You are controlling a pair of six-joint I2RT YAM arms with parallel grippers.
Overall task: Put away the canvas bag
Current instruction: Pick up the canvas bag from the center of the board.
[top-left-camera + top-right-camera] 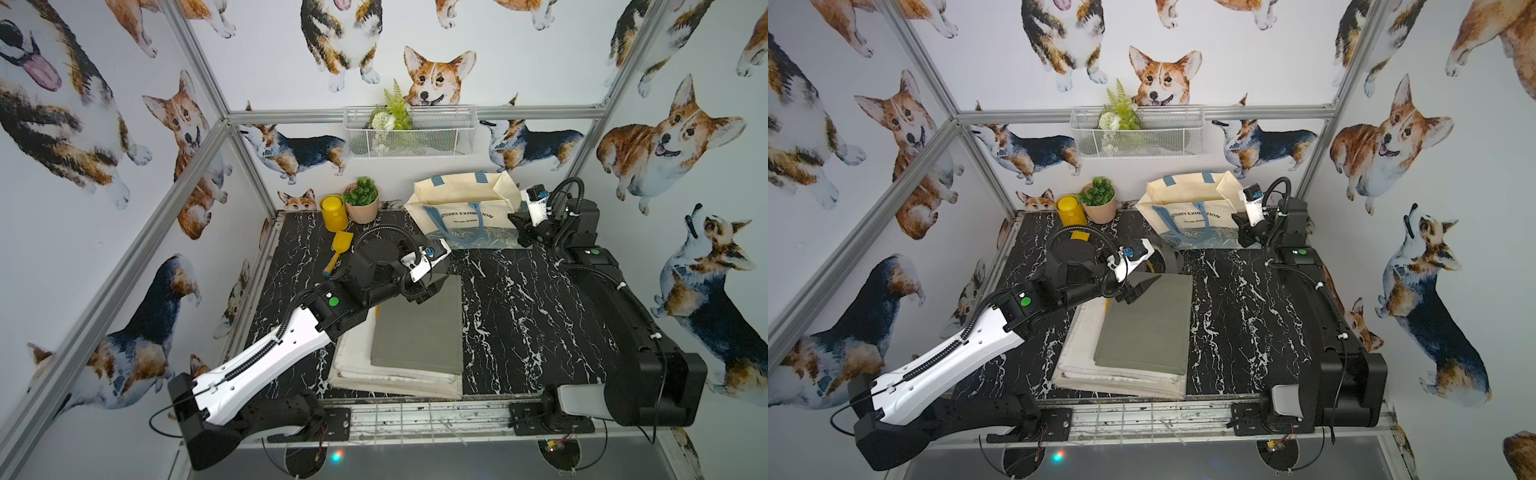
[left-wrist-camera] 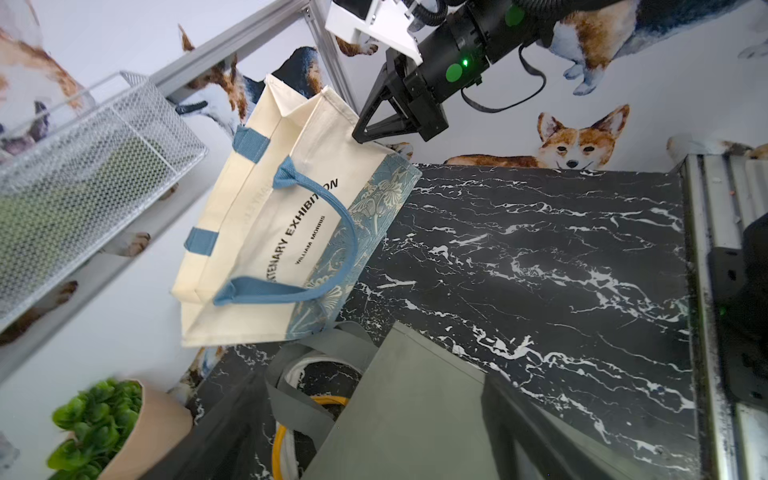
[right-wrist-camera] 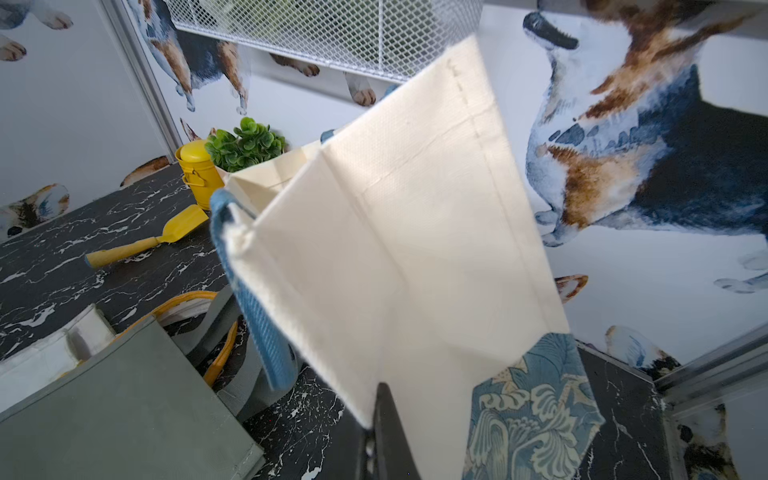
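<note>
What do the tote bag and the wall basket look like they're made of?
Tote bag: cream woven canvas, matte, visible weave and stitched seams; blue webbing handles. Wall basket: likely white-coated metal mesh, see-through honeycomb grid with a wire rim.

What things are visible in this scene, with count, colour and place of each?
cream canvas tote bag with blue handles: one, cream and blue, held up off the table, back right
folded grey-green cloth bag: one, grey-green, on top of the front stack
folded cream cloth bags: at least two, cream, under it
yellow lidded metal can: one, yellow, back left
green plant in a peach pot: one, beside the can
yellow hand scoop: one, yellow, in front of the can
white wire basket: one, white, on the back rail, greenery inside
black marble table: one, black, under everything
left end effector: one, black, open above the stack
right end effector: one, black, shut on the tote bag's side
</note>
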